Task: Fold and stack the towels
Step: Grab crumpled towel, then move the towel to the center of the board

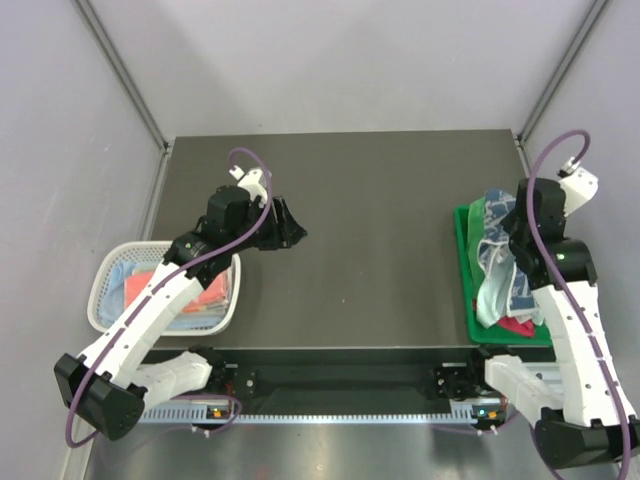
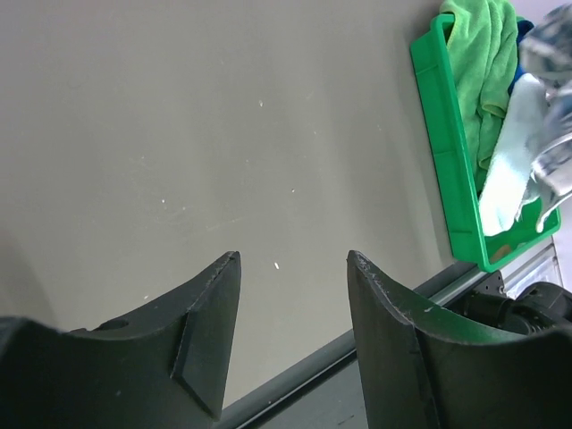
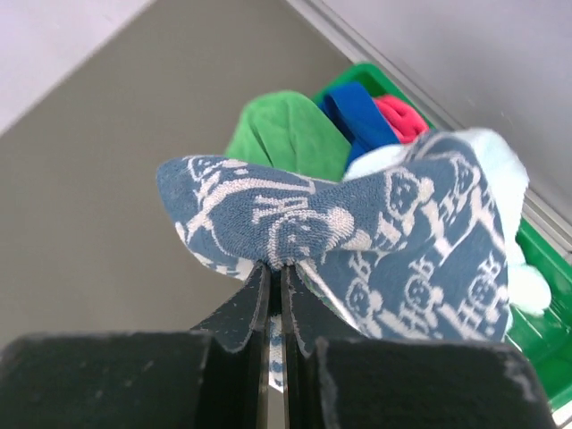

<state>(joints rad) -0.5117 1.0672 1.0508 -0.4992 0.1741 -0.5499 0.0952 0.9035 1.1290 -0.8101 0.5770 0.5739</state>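
Grey walls all round, and from above a dark table [image 1: 380, 200] runs under both arms. My left tool [image 1: 288, 230] hangs over bare table with nothing at its tips. Behind it sits one white basket [image 1: 104, 290] holding a coral towel [image 1: 205, 298] and a pale blue towel [image 1: 125, 272]. That's two at least, and I can't count deeper. Far across from that tool, the navy patterned towel [image 1: 497, 285] dangles off my right arm [image 1: 565, 290], over the one green bin [image 1: 463, 262].

Left wrist next: fingers spread wide and empty. The bin lies well ahead and to the right of them, with a green towel [image 2: 483, 54] and a pale mint towel [image 2: 505, 179] inside.

Right wrist: my right tool [image 3: 281, 273] is pinched tight on a fold of the navy towel, which balloons just beyond the tips. Past it, down in the bin, I count one green, one blue towel [image 3: 357, 121], one pink towel [image 3: 402, 116] and one pale mint. That makes four waiting and one in my grip.

So I'd call this the pick-out step, with the towel lifted but not yet laid down. Next, I reckon, it wants carrying toward the open table between my two tools. There the empty left one would take a second corner so the cloth spreads flat, not bunched.
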